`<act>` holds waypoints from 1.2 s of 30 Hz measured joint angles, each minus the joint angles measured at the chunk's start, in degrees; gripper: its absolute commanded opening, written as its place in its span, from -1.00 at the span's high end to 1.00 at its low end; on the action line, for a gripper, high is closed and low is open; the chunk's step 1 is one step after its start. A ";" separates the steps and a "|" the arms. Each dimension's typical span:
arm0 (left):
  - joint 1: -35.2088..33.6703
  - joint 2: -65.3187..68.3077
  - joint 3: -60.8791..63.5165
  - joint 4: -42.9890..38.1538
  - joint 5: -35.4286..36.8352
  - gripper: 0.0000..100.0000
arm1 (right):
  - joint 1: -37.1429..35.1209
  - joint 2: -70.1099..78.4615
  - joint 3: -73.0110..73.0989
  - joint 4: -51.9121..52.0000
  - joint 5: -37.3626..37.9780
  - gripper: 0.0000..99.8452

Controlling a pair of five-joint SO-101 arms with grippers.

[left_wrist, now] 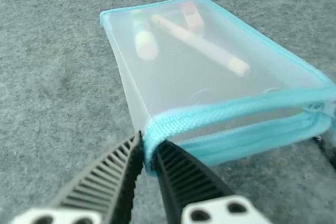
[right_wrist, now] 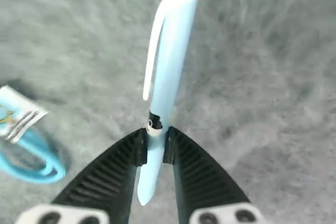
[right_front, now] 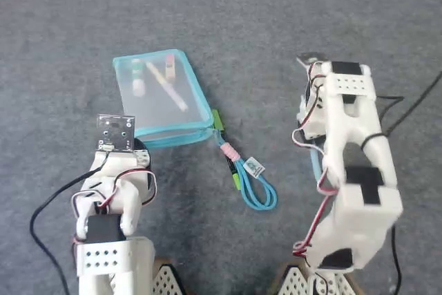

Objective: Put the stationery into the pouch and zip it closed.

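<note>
Left end effector (left_wrist: 149, 155): pinched on the zip-edge corner of the pouch (left_wrist: 210, 72), which lies ahead of it.
Right end effector (right_wrist: 155, 146): clamps pen (right_wrist: 170, 61) near one end.
Handling: pouch likely soft, light, slides; pen rigid, slick.

My pouch (right_front: 162, 98) lies flat on the grey mat. It is translucent with turquoise edging, and its zip edge faces my arms. My left gripper (left_wrist: 148, 148) pinches one corner of that edge. Through the wall I see three pieces: a white stick (left_wrist: 143, 38) with a green cap, a long cream pencil (left_wrist: 202, 45) lying slantwise, and a small pink piece (left_wrist: 191, 17) near the far edge. The light-blue pen (right_wrist: 168, 77) with its white clip is outside the pouch, gripped near one end by my right gripper (right_wrist: 155, 142), well apart from the pouch.
</note>
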 measured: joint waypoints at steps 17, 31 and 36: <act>0.35 0.00 0.00 0.00 0.00 0.98 | -8.88 -27.69 33.85 -13.27 0.09 0.62; 0.35 0.00 0.00 0.00 0.00 0.98 | -5.89 -27.69 46.68 -24.26 0.97 0.62; 0.44 0.00 0.00 0.09 0.00 0.98 | -5.71 -27.60 46.95 -25.32 0.97 0.62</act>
